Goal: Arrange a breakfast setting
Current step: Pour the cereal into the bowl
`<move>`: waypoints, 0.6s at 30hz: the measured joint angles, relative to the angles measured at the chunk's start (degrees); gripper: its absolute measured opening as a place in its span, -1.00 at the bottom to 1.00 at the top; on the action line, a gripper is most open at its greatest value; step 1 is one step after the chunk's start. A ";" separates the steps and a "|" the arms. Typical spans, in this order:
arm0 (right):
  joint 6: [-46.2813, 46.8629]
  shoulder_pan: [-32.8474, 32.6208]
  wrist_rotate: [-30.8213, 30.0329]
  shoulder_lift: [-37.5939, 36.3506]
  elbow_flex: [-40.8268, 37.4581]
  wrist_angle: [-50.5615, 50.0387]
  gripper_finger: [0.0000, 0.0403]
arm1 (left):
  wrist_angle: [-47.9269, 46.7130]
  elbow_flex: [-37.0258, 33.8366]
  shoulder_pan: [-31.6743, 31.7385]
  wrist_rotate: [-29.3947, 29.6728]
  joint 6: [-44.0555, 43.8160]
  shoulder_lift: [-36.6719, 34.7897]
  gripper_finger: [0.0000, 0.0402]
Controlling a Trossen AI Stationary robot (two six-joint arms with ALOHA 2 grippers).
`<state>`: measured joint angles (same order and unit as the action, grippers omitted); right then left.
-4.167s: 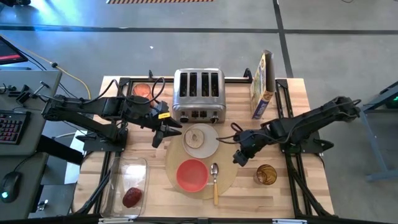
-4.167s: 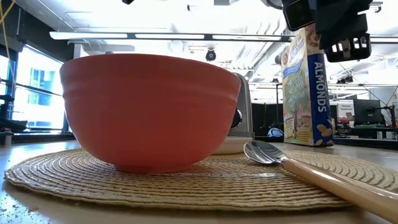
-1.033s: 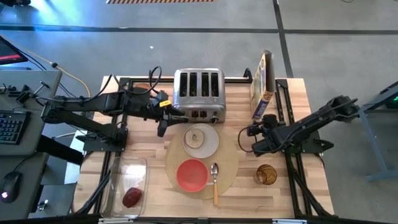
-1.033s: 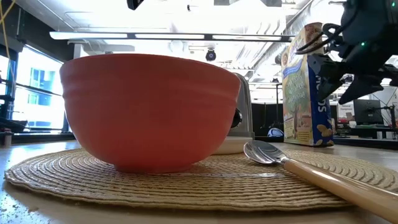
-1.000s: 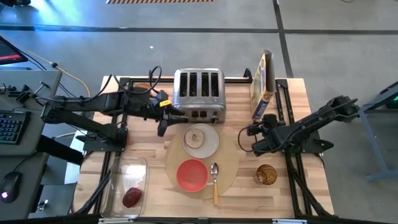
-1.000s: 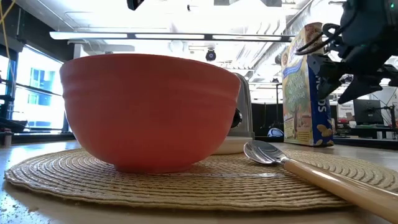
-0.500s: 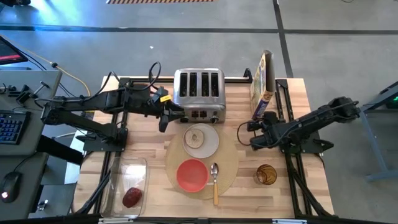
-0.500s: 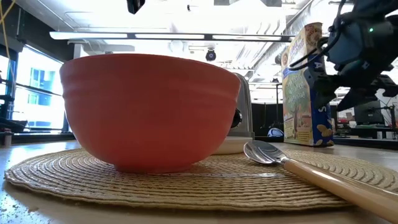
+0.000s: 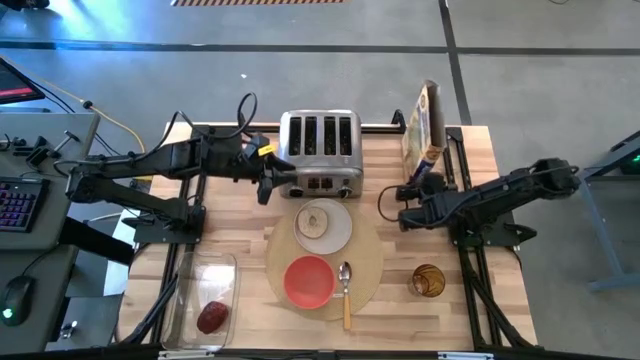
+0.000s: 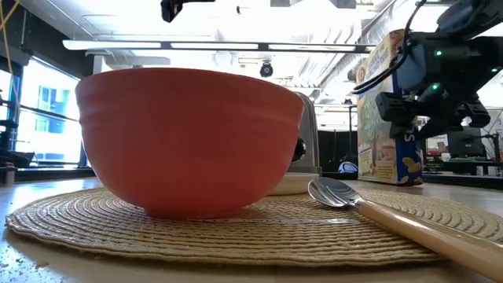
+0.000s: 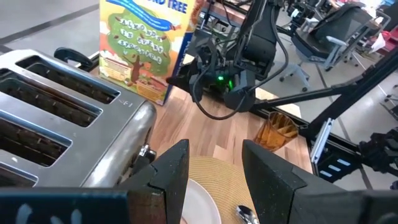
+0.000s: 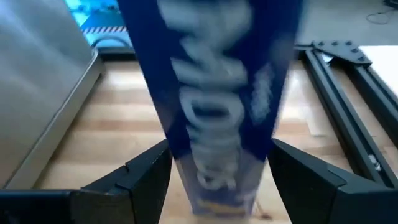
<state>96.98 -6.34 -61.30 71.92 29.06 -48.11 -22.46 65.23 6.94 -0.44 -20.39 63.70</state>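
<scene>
Red bowl (image 9: 309,279), spoon (image 9: 346,293), toast (image 9: 314,222) placed; fruit (image 9: 211,317) pending at 8 o'clock; right gripper (image 12: 214,186) spread around box (image 9: 421,124).

We see a red bowl (image 9: 308,279) on a tan placemat (image 9: 372,262) w/ coiled rings, white plate (image 9: 336,232), pale toast slice (image 9: 315,221), silver toaster (image 9: 319,151). Dark red fruit (image 9: 212,317) in clear tub (image 9: 190,290). Blue cereal box (image 12: 214,93), white lettering; amber glass (image 9: 428,280).

Woven placemat (image 10: 259,228); glossy bowl (image 10: 189,137); wood-handled metal spoon (image 10: 369,211); brushed-metal toaster (image 9: 319,153).
</scene>
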 joint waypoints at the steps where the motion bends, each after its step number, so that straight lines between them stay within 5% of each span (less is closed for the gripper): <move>1: -0.20 0.54 -0.23 0.00 0.00 0.48 0.25 | 0.00 0.00 0.22 -0.01 0.01 0.00 -0.31; 18: -20.51 11.68 -2.06 0.00 0.00 10.97 0.25 | 0.00 0.00 2.56 -0.01 0.05 0.00 -0.31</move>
<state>76.47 5.33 -63.35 71.92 29.06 -37.15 -22.46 65.23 9.50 -0.45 -20.34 63.70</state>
